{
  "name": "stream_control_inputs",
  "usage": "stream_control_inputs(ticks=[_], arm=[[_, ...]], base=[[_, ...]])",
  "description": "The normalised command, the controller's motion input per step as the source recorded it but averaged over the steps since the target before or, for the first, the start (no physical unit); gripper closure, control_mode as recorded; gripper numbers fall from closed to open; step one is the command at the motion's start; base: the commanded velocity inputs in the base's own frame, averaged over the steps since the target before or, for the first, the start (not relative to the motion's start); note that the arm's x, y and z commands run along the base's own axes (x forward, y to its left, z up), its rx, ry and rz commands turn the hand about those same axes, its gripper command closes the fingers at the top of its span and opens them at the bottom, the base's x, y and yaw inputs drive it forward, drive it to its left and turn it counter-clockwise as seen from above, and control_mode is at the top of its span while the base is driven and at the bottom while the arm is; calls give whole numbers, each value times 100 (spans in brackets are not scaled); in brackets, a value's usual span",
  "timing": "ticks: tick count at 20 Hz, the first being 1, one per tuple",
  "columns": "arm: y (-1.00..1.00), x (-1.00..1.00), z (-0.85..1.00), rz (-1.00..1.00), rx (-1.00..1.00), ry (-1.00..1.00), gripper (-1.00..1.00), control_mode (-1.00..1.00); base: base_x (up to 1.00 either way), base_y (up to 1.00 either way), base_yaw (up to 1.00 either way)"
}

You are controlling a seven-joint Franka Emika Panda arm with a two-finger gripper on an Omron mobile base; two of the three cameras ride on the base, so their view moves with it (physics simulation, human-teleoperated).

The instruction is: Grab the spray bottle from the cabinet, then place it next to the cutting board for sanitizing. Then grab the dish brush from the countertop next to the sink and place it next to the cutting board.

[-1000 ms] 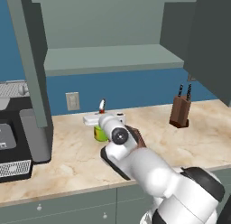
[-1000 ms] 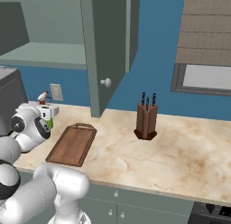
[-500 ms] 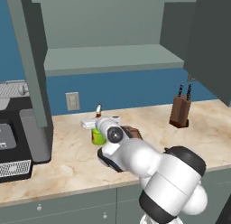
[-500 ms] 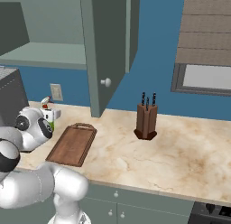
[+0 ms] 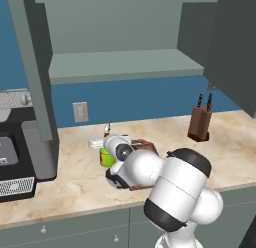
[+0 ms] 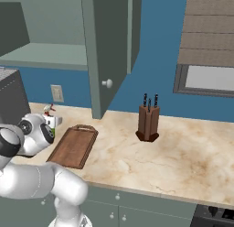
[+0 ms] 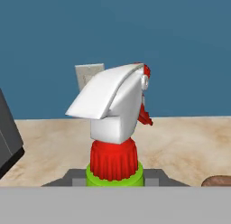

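- We see the spray bottle point(image 5: 105, 157) held upright in the gripper just above the bench point(image 5: 75, 184), at the left end of the cutting board point(image 6: 73, 146) and near the wall outlet point(image 5: 80, 111).
- In the hand view the bottle's white-and-red nozzle top point(image 7: 117, 110) sits dead centre, very close, with the red collar and green neck below it.
- The two dark fingers point(image 7: 74, 178) flank the green neck on either side and clamp it.
- The arm's white wrist covers part of the bottle in the left base view, and hides the board's left part there.
- The cabinet point(image 5: 120, 67) hangs open above, its shelf bare where we can see it.
- A knife block point(image 6: 148, 123) stands on the bench well to the right of the board — apart from it.
- A dark appliance point(image 5: 22, 152) sits at the bench's left end.
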Motion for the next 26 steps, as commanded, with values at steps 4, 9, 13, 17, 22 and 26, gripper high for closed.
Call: stream_control_inputs(ticks=[4,9,13,17,22,26], arm=[[8,0,-41,0,0,3,100,-100],[7,0,-36,0,0,4,100,-100],[8,0,-36,0,0,5,100,-100],[6,-6,-29,0,0,3,-100,-100],[0,-23,-19,0,0,0,-100,-100],[1,-13,-16,0,0,0,-100,-100]], base=[[0,0,0],[0,0,0],[0,0,0],[0,0,0],[0,0,0],[0,0,0]])
